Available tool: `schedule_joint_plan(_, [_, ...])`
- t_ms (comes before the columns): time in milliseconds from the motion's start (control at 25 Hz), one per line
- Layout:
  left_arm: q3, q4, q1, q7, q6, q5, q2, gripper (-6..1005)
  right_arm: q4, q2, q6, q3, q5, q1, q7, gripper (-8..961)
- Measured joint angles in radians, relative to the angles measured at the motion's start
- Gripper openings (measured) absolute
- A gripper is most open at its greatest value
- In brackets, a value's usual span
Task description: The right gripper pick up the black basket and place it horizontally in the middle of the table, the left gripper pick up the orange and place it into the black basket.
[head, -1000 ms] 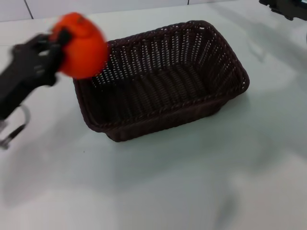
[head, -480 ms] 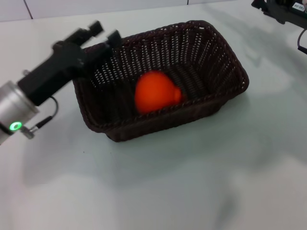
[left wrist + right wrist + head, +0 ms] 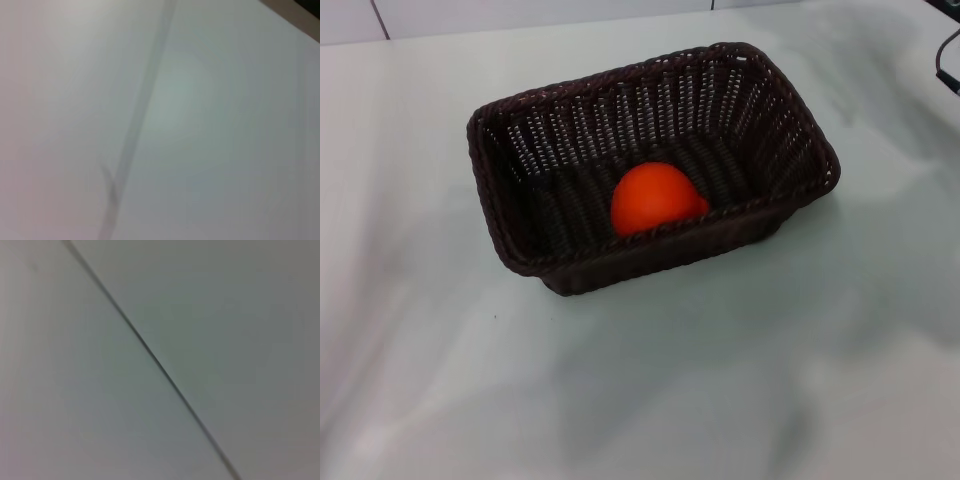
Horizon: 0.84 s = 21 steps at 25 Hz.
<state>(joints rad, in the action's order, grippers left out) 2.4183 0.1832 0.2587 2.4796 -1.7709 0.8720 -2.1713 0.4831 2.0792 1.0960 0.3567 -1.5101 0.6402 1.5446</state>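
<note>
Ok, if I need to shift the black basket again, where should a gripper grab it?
Probably the braided rim of the black basket at its right short end, coming from above with one finger inside the wall. That end is open, while the orange sits against the near long wall.

No text, label, brand, number or sign can be read anywhere in the three views. The dark woven wicker basket (image 3: 650, 160) at the centre of the head view, the round orange fruit (image 3: 655, 198) inside it and the plain white bench (image 3: 720, 380) carry no markings.
</note>
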Motion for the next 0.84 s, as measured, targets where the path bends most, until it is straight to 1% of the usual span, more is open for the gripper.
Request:
schedule_joint_plan(80, [0.054,-0.019,-0.037,0.013,-0.048,-0.017,0.000,908,-0.035,0.004,-0.003,-0.004,-0.091,-0.003,-0.141,766])
schedule_joint_plan(240, [0.139,-0.024,-0.098,0.014,-0.108,-0.027,0.000,939,-0.131,0.003,-0.001,-0.006,-0.340,-0.009,-0.454,766])
schedule_joint_plan(360, [0.180,-0.033,-0.125,0.015,-0.138,-0.028,0.001,947,-0.167,0.004,0.008,-0.007,-0.425,-0.008,-0.584,765])
schedule_joint_plan(520, [0.200,-0.052,-0.140,0.016,-0.156,-0.029,0.001,948,-0.183,0.004,0.006,-0.007,-0.439,0.002,-0.627,765])
schedule_joint_plan(840, [0.203,-0.062,-0.140,0.017,-0.159,-0.030,0.001,948,-0.199,0.007,0.003,-0.009,-0.443,0.010,-0.649,766])
